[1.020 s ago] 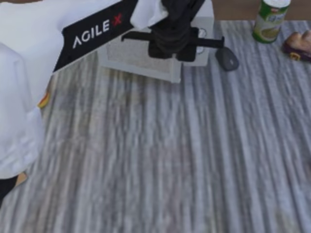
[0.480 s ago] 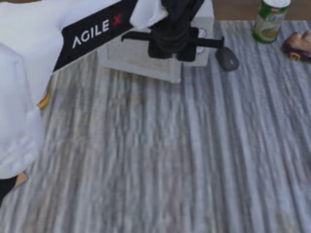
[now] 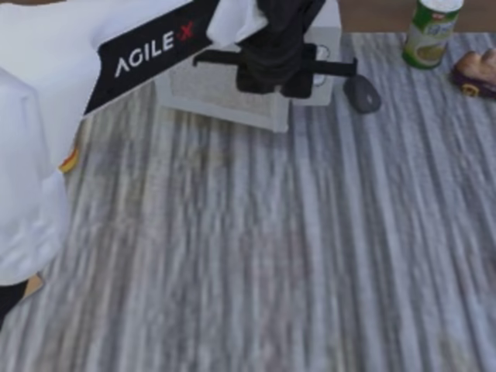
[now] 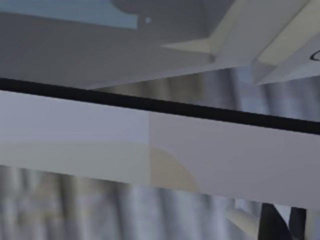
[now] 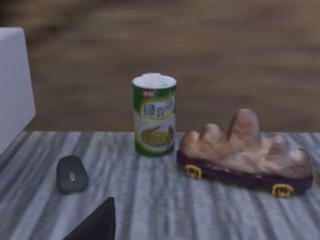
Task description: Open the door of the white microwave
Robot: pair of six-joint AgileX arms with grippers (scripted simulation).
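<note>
The white microwave (image 3: 329,31) stands at the table's far edge, left of centre, with its silver knobs (image 3: 320,53) on its right side. Its door (image 3: 205,89), white with a grey mesh window, stands slightly ajar: its right end juts toward the table's near side, past the knob panel. My left gripper (image 3: 271,74) hangs over the door's right end and hides it. In the left wrist view the door's edge (image 4: 225,155) fills the middle and the oven's cavity (image 4: 75,55) shows beyond it. My right arm is out of the top view. Its wrist view shows the microwave's side (image 5: 12,85).
A dark grey mouse (image 3: 362,94) lies just right of the microwave. Farther right stand a green can (image 3: 430,31) and a brown rock ornament on a purple base (image 3: 477,70). The striped grey table (image 3: 271,256) stretches toward the near edge.
</note>
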